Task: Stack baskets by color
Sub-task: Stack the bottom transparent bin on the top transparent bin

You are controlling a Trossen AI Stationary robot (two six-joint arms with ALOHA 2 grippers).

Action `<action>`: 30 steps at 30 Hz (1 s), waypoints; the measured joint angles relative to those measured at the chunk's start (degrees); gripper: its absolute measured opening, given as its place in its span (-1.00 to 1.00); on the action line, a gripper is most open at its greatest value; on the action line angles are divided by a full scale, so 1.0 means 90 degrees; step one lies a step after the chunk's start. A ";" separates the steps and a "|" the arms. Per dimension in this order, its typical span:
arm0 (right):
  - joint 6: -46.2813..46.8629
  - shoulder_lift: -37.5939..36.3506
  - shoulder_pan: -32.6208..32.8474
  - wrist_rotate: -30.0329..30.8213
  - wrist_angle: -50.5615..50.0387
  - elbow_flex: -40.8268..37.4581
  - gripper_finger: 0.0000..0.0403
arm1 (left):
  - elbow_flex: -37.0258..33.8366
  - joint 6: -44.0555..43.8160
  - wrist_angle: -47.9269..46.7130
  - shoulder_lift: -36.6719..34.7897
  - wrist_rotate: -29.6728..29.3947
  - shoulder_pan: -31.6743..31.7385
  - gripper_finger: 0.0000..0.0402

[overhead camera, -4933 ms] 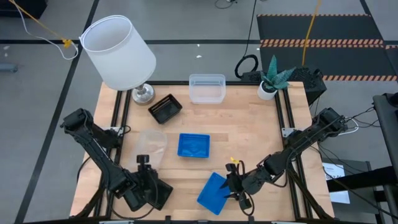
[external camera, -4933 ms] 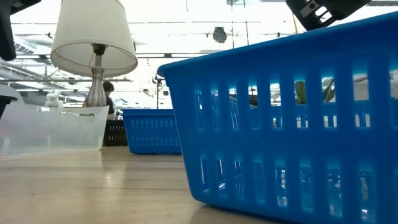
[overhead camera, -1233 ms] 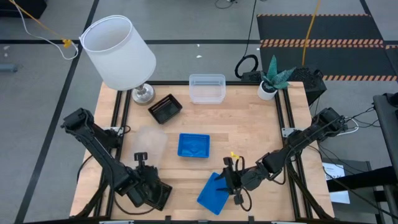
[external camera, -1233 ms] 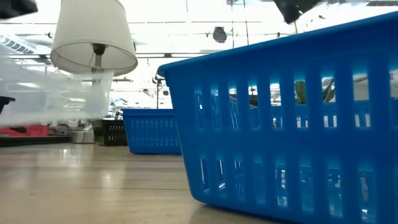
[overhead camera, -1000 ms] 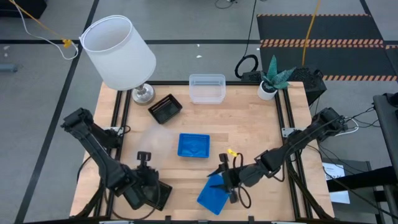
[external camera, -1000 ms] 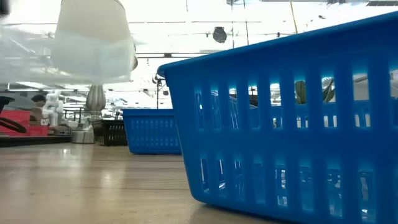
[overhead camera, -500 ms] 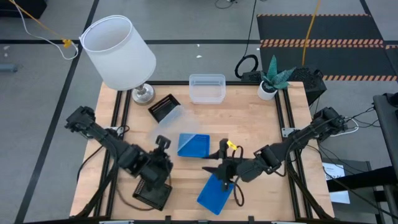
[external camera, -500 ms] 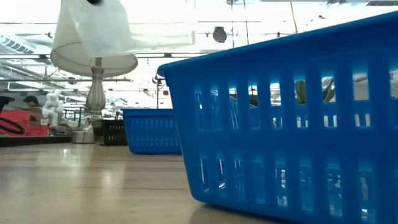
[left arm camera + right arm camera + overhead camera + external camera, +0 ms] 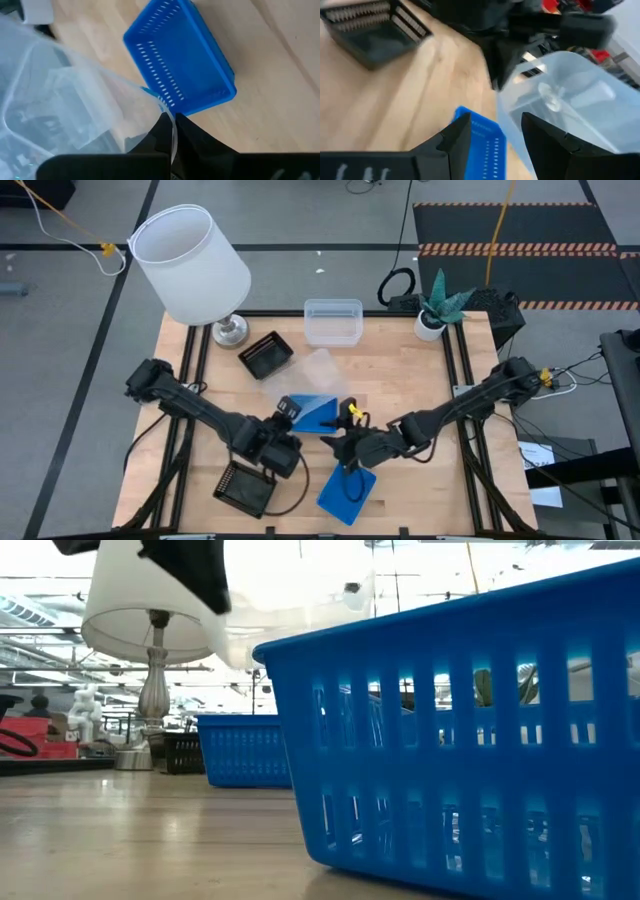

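My left gripper (image 9: 289, 410) is shut on a clear basket (image 9: 318, 370) and holds it in the air over the table's middle; it also shows high up in the low view as the clear basket (image 9: 300, 610). Under it a blue basket (image 9: 318, 414) rests bottom-down on the table. A second blue basket (image 9: 347, 492) sits near the front edge. My right gripper (image 9: 339, 448) hovers open high over the table's middle, and faces the clear basket (image 9: 570, 100). Another clear basket (image 9: 333, 322) stands at the far edge. One black basket (image 9: 266, 353) sits far left, another black basket (image 9: 245, 488) near left. My left gripper pinches the clear basket's thin side wall at its rim (image 9: 173, 131) between its two fingers (image 9: 192, 137). The fingers slant down from the table's left near side. The basket is lifted clear and tilted, and reaches out beyond the fingertips over the middle blue basket (image 9: 180, 70).
A white lamp (image 9: 190, 265) stands at the far left corner, a potted plant (image 9: 438, 305) at the far right corner. Bare wood lies on the right half of the table (image 9: 420, 380).
My left gripper has swung from the near left corner toward the table's middle and rolled, carrying the clear basket, which is now over the middle blue basket. This uncovered the near-left black basket. My right gripper, still open, has moved toward the table's middle and turned to face the clear basket.
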 joint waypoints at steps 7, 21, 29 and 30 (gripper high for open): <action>-0.0237 0.0288 -0.0240 0.0082 -0.0060 0.0000 -0.17 | 0.0000 0.0908 0.0041 0.0266 0.0030 -0.0006 -0.97; 0.0213 0.0269 -0.0332 0.0740 -0.1313 0.0000 -0.17 | 0.0000 0.1288 0.0486 0.0195 -0.0010 -0.0147 -0.93; 0.0139 0.0264 -0.0339 0.0775 -0.1511 0.0000 -0.19 | -0.0003 0.1577 0.0635 0.0194 -0.0333 -0.0149 -0.95; 0.0139 0.0264 -0.0346 0.0794 -0.1525 0.0000 -0.22 | -0.0005 0.1560 0.0635 0.0194 -0.0444 -0.0150 -0.93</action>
